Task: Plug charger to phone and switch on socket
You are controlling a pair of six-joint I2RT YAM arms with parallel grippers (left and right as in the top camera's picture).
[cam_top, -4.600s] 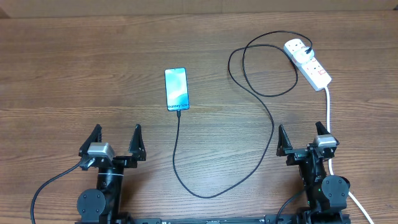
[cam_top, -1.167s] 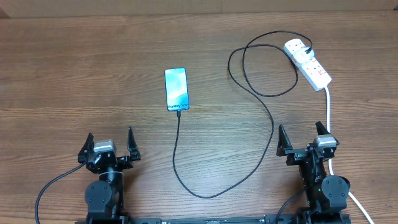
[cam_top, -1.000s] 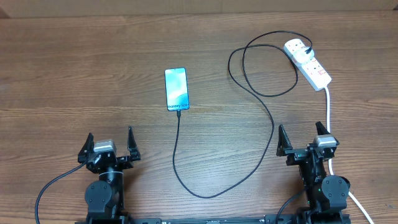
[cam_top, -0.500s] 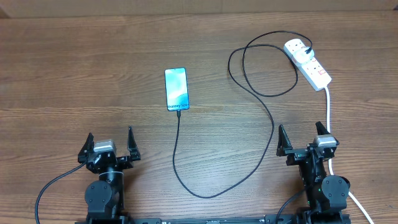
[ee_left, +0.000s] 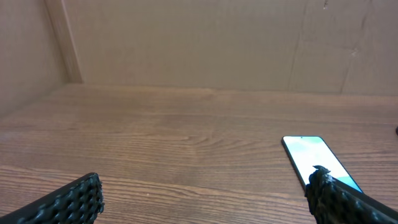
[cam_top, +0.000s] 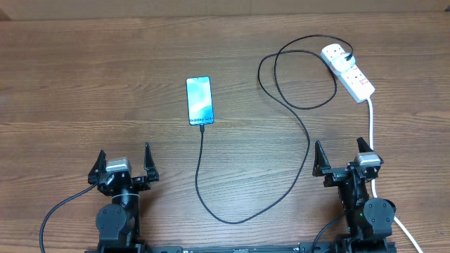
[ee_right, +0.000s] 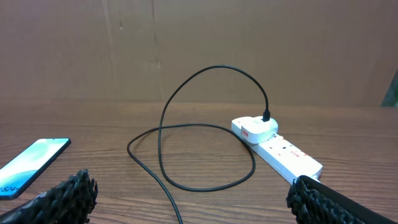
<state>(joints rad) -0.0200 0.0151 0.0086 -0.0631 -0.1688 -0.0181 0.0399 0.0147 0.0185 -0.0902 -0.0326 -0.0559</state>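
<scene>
Phone (cam_top: pixel 200 100) lay flat on the wooden table (cam_top: pixel 84 84), screen up and lit blue-teal, about mid-width and well ahead of both my grippers.

Charger (cam_top: pixel 307 140): the thin black cable met the phone's near short edge. It ran toward me in a long curve, swung right and climbed away along the left side of my right arm. It then made a loose loop before reaching a white plug adapter (cam_top: pixel 338 53) seated at the far end of the socket (cam_top: pixel 355 76). I could not confirm from overhead whether the connector tip was fully home in the phone.

The socket lay angled at the far right of the table. Its red switches were visible on the top face, but I could not tell their position. Its white cord (cam_top: pixel 371 123) ran from the near end toward me, just beside my right arm.

My left gripper (cam_top: pixel 124 156) was parked by the near edge with fingers spread wide and nothing between them. It was left of the charger and well apart from the phone. My right gripper (cam_top: pixel 339 149) stood likewise at the near edge, fingers wide apart and empty, between the black cable and the white cord. Its wrist view showed the socket ahead to the right and the phone low at left.
</scene>
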